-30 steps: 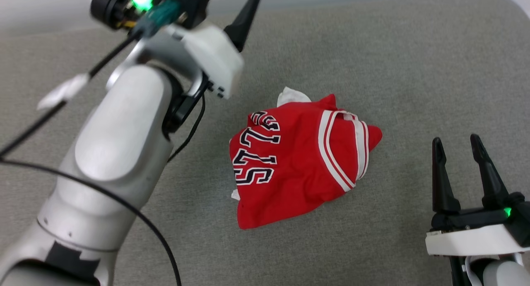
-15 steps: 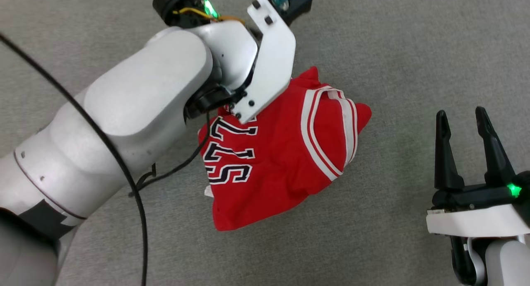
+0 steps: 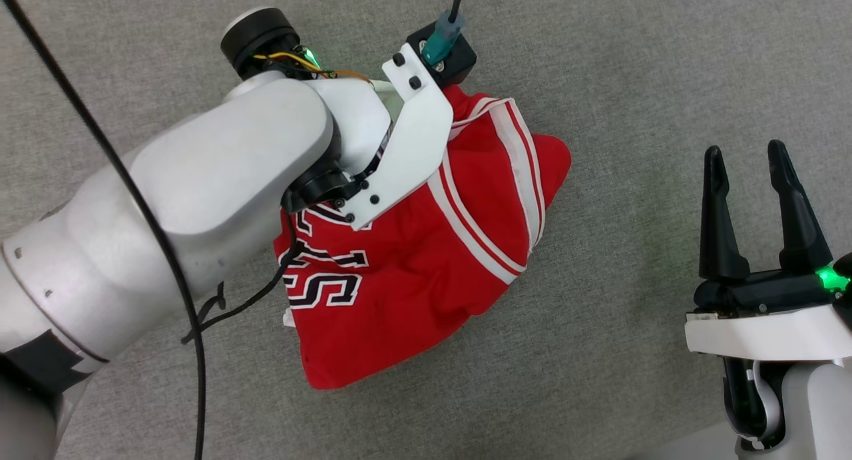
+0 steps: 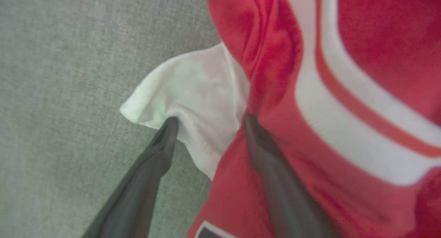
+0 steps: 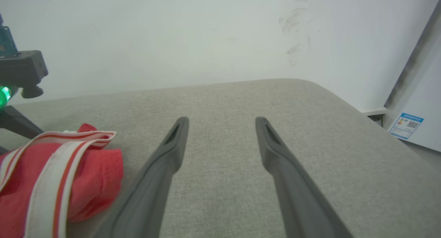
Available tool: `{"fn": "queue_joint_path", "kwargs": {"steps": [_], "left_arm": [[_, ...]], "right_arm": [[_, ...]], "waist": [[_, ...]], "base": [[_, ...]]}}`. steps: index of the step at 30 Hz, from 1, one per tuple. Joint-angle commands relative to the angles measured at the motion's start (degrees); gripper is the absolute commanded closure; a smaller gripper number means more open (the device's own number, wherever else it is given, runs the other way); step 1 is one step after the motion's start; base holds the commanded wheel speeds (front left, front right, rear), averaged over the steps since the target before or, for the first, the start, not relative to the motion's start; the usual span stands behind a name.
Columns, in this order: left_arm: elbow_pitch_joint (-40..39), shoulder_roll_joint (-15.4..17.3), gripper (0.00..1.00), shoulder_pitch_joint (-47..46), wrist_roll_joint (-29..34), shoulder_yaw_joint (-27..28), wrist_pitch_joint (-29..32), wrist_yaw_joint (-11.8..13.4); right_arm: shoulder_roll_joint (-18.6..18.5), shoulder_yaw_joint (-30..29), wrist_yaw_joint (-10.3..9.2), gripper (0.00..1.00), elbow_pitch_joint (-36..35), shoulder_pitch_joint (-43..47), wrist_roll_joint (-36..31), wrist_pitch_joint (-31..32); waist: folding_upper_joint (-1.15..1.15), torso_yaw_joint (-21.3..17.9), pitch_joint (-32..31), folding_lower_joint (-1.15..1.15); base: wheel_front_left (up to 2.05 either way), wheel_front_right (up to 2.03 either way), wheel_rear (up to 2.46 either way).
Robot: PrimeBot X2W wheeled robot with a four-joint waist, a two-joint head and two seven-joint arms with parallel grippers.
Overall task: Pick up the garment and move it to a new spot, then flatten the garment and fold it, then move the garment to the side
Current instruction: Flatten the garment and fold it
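Observation:
The garment [image 3: 426, 260], a red jersey with white-and-red striped trim and black white-edged letters, lies crumpled on the grey cushion [image 3: 632, 80]. My left arm reaches over its far left part, and in the head view the wrist hides the fingers. In the left wrist view my left gripper [image 4: 210, 121] is open, its two fingertips pressed at the garment [image 4: 344, 59] on either side of a white inside-out flap [image 4: 193, 90]. My right gripper [image 3: 743, 155] stands open to the right of the jersey, apart from it. The right wrist view shows the right gripper [image 5: 222, 122] holding nothing, with the garment [image 5: 51, 183] at lower left.
The grey cushion [image 5: 241, 103] ends at a rounded far edge against a white wall [image 5: 172, 34]. A white panel with a blue label [image 5: 406, 124] stands off its right side. A black cable [image 3: 133, 200] hangs along my left arm.
The head view has tilted down and the wall has left it. My left arm has swung over the garment and brought its fingers down onto the far edge. The right gripper has hardly moved.

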Motion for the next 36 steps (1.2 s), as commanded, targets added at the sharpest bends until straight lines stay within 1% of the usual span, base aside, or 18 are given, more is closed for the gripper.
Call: {"fn": "queue_joint_path", "kwargs": {"steps": [1, 2, 3, 4, 5, 9, 11, 12, 15, 17, 18, 21, 24, 27, 31, 36], "left_arm": [[0.3, 0.6, 0.0, 5.0, 0.5, -2.1, 1.0, -0.2], [-0.2, 0.7, 0.0, 5.4, 1.2, -2.2, 1.5, -0.2], [-0.6, 1.0, 0.45, 5.5, 1.9, -2.3, 1.2, -0.2], [-0.9, 1.1, 1.0, 5.6, 2.4, -2.2, 0.7, -0.2], [-1.2, 1.2, 1.0, 5.5, 2.6, -2.2, 0.2, -0.2], [-1.6, 1.0, 1.0, 3.1, 3.5, -1.4, -5.3, -0.1], [-1.6, 0.5, 1.0, 1.9, 3.2, -1.2, -9.9, -0.1], [-1.9, 0.5, 1.0, 1.4, 4.2, -1.1, -11.9, -0.1], [-0.9, 1.4, 1.0, 1.0, 2.4, -0.8, -20.1, -0.1], [0.0, 2.7, 1.0, 1.2, 1.7, -0.1, -24.8, -0.1], [0.0, 2.7, 1.0, 1.2, 1.7, -0.1, -24.8, -0.1], [1.8, 5.6, 1.0, 3.0, 0.7, 1.6, -30.2, -0.1], [3.4, 9.1, 1.0, 5.4, 0.0, 3.2, -33.9, 1.2], [4.9, 12.9, 1.0, 8.9, -0.9, 3.7, -35.8, 2.7], [6.9, 16.8, 1.0, 14.2, -3.9, 4.8, -37.8, 4.5], [10.3, 19.3, 1.0, 19.7, -7.8, 5.5, -38.7, 5.8]], "right_arm": [[0.1, 0.0, -0.02, 0.0, 0.0, -0.7, 0.1, -0.1], [0.1, 0.0, -0.02, 0.0, 0.0, -0.7, 0.1, -0.1], [0.1, 0.0, -0.02, 0.0, 0.1, -0.7, 0.0, -0.1], [0.1, -0.1, -0.02, 0.0, 0.2, -0.7, -0.2, -0.1], [0.1, -0.1, -0.02, 0.0, 0.3, -0.7, -0.4, -0.1], [0.1, -0.1, -0.02, 0.0, 0.3, -0.4, -1.4, -0.1], [0.1, -0.4, -0.02, 0.0, 0.4, 0.3, -2.0, -0.1], [0.1, -0.4, -0.02, 0.0, 0.5, 0.7, -2.3, -0.1], [0.1, -0.8, -0.02, 0.0, 0.6, 1.9, -3.2, -0.1], [0.1, -0.8, -0.02, 0.0, 0.6, 2.6, -4.0, -0.1], [0.1, -0.8, -0.02, 0.0, 0.6, 2.6, -4.0, -0.1], [0.1, -1.0, -0.02, 0.0, 0.7, 3.6, -4.9, -0.1], [0.1, -1.0, -0.02, 0.0, 0.6, 4.4, -5.5, -0.1], [0.1, -1.0, -0.02, 0.0, 0.3, 5.1, -5.9, -0.1], [0.1, -1.1, -0.02, 0.0, 0.2, 5.5, -6.4, -0.1], [0.1, -0.9, -0.02, 0.0, 0.2, 4.7, -6.8, -0.1]], "waist": [[0.0, -0.4, 0.5, 0.0], [0.0, -0.3, 0.5, 0.0], [0.0, -0.2, 0.5, 0.0], [0.0, 0.1, 0.3, 0.0], [0.0, 0.4, 0.0, 0.0], [0.0, 2.1, -2.0, 0.0], [0.0, 3.4, -3.5, 0.0], [0.0, 4.1, -4.4, 0.0], [0.0, 6.1, -6.9, 0.0], [0.0, 7.5, -8.4, 0.0], [0.0, 7.5, -8.4, 0.0], [0.0, 9.2, -10.3, 0.0], [0.0, 10.6, -11.6, 0.0], [0.0, 11.6, -12.2, 0.0], [0.0, 12.4, -12.2, 0.0], [0.0, 12.4, -11.3, 0.0]], "base": [[0.0, 0.0, 0.0], [0.0, 0.0, 0.0], [0.0, 0.0, 0.0], [0.0, 0.0, 0.0], [0.0, 0.0, 0.0], [0.0, 0.0, 0.0], [0.0, 0.0, 0.0], [0.0, 0.0, 0.0], [0.0, 0.0, 0.0], [0.0, 0.0, 0.0], [0.0, 0.0, 0.0], [0.0, 0.0, 0.0], [0.0, 0.0, 0.0], [0.0, 0.0, 0.0], [0.0, 0.0, 0.0], [0.0, 0.0, 0.0]]}}
